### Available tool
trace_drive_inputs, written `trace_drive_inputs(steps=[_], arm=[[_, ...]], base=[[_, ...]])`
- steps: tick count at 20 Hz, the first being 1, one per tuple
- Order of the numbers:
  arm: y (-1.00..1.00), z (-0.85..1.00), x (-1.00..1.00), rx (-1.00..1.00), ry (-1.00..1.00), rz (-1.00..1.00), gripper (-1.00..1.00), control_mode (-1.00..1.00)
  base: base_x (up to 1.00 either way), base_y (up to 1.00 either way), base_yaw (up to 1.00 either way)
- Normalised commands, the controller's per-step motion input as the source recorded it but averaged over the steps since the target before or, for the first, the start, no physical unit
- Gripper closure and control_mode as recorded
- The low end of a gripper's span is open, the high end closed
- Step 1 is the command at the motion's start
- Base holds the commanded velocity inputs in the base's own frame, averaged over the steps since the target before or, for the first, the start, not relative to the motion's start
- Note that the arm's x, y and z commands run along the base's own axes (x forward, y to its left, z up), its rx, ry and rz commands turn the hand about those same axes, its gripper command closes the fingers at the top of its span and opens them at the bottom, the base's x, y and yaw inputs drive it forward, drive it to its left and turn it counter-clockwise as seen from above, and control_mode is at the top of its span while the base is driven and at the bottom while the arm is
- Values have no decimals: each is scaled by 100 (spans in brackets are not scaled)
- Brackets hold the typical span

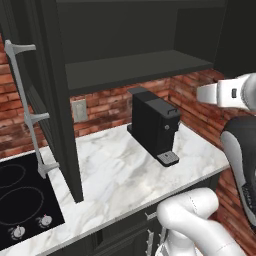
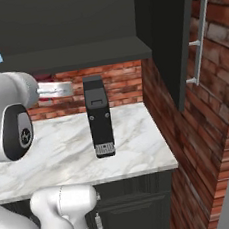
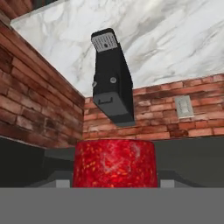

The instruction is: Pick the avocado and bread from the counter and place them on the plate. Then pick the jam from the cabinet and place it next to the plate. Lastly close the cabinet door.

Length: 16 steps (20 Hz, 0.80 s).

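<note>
Jam point(image 3: 114, 162) upright at tool, coffee machine point(image 3: 112, 78) beyond.

White rounded arm links point(image 1: 192, 220), dark joints point(image 2: 18, 132)

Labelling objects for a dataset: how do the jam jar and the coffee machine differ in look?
The jam jar is bright red with pale speckles; the coffee machine is plain black. The jam jar is a short, round cylinder; the coffee machine is a tall, boxy block. In the hand view the jam jar sits close up, the coffee machine farther off on the marble counter.
</note>
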Motion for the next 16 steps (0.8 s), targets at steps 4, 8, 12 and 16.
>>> trace_drive_inputs(steps=[4,8,12,16], arm=[[8,-42,-12,0,15,22,100,-100],[20,-32,0,0,16,22,100,-100],[27,-30,0,0,11,17,100,-100],[35,-37,0,0,5,5,100,-100]], base=[[0,0,0],[0,0,0],[0,0,0],[0,0,0]])
